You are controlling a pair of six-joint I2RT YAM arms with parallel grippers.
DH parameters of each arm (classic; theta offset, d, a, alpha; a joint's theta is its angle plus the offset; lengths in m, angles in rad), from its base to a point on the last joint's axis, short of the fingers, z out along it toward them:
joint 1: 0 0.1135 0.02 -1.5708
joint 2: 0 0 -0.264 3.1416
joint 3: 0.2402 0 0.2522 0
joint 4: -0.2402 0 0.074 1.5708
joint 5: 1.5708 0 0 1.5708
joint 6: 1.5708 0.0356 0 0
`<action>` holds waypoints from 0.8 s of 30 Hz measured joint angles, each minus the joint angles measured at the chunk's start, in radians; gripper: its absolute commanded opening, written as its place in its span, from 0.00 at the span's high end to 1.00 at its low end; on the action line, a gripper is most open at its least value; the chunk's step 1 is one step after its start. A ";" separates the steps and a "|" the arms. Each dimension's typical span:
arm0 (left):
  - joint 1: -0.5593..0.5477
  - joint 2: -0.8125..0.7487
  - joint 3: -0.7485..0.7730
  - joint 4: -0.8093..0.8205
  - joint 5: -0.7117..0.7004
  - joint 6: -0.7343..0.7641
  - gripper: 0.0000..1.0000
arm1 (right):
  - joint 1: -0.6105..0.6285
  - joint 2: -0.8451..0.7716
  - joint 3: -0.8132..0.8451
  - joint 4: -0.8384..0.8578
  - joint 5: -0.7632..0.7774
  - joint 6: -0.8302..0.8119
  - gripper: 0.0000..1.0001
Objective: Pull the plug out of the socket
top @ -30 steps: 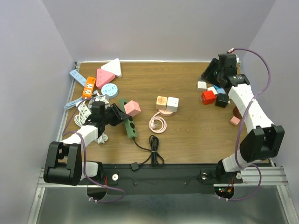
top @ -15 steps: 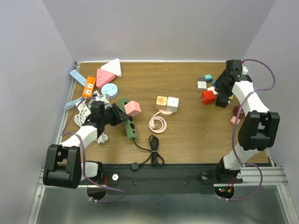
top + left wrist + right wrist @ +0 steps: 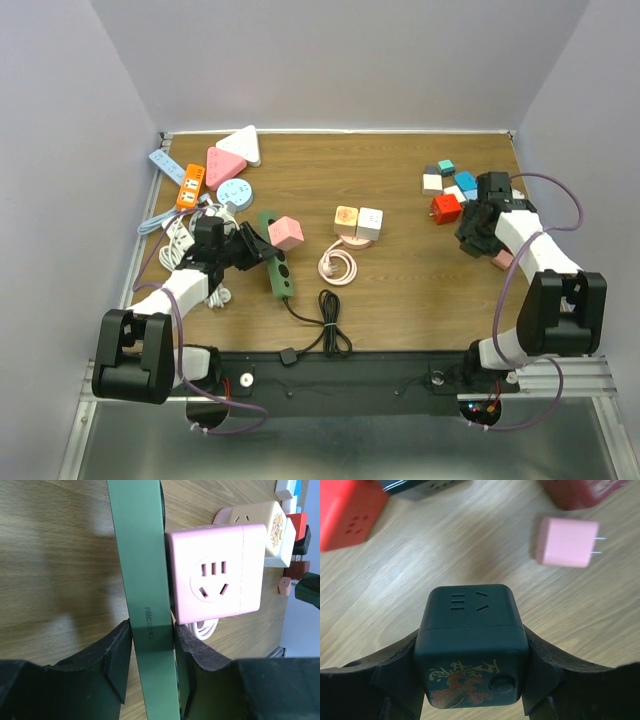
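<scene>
Swung back toward the desk's [image 3: 445,545] near right side since a moment ago, the right fingers [image 3: 395,665] pinch a dark cube adapter [image 3: 470,630]. Meanwhile the left fingers [image 3: 117,655] clamp the green power strip [image 3: 142,555], with the pink cube plug [image 3: 215,572] seated on it.

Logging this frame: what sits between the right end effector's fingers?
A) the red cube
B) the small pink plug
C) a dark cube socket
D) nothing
C: in the right wrist view, the right end effector has a finger against each side of the dark cube socket, while the red cube and small pink plug lie loose on the table.
</scene>
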 measured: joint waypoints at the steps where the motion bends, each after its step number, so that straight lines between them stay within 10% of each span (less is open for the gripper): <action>1: 0.000 0.000 0.000 0.000 0.002 0.000 1.00 | 0.000 0.008 0.001 0.000 0.018 0.000 1.00; 10: 0.000 0.005 0.000 0.004 0.012 0.001 1.00 | 0.000 0.214 0.114 0.003 0.151 0.052 0.99; 16: 0.002 0.006 0.000 0.004 0.018 0.001 1.00 | 0.000 0.288 0.176 0.004 0.183 0.077 0.51; 24: 0.002 0.008 0.000 0.023 0.041 0.001 1.00 | 0.000 0.290 0.185 0.008 0.195 0.079 0.25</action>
